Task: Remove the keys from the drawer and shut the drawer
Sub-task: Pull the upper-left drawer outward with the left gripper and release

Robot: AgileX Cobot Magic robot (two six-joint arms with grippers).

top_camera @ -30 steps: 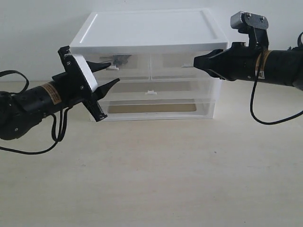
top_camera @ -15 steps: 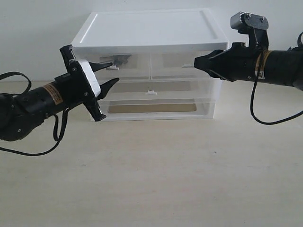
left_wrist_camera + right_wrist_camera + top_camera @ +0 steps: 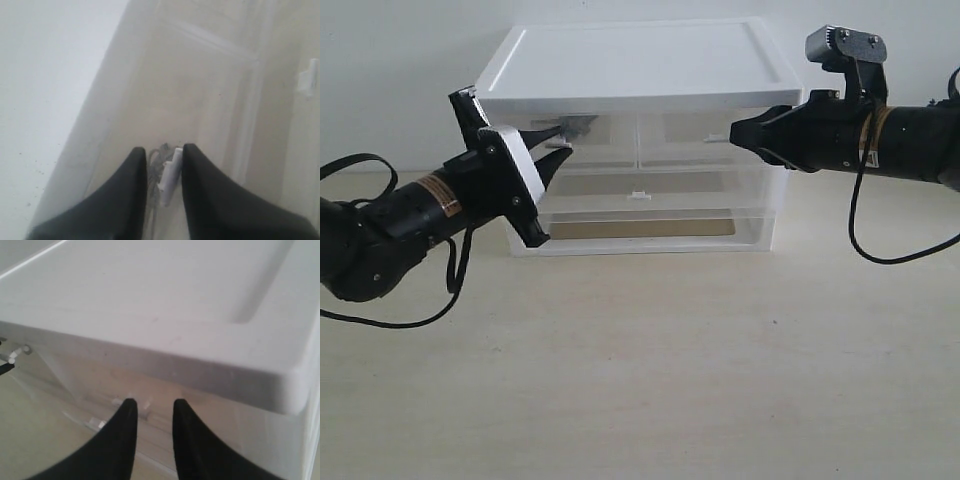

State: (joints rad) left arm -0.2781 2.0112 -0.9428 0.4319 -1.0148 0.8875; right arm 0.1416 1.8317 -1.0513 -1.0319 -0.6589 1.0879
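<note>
The keys [image 3: 578,125] sit inside the drawer [image 3: 605,148]. That is the top L small one in the clear box [image 3: 760,200] w/ a white lid [image 3: 640,70]. The drawer looks shut, its front flat w/ the box front. Its little white tab [image 3: 558,144] sticks out btw the fingers of the L gripper [image 3: 563,139].

In the L wrist view the L gripper [image 3: 164,150] is a bit open, w/ one black finger [image 3: 131,200] on each side of the tab [image 3: 170,176]. Can't tell if a finger touches it. The keys [image 3: 156,160] show just behind the tab as thin grey loops.

The R small drawer [image 3: 705,145] beside it is shut. Under both are two wide drawers [image 3: 660,190], shut too, w/ flat tan patches showing thru.

Hard to see: the keys are only a dark lump thru the cloudy plastic. No colour or count to tell.

The R gripper [image 3: 733,130] hangs in the air by the box's top R front corner, not touching it. In the R wrist view the R gripper [image 3: 151,405] has its fingers a little apart and holds nothing.

The box sits far back by the wall [image 3: 400,60]. The table [image 3: 650,380] runs wide in front of it.
</note>
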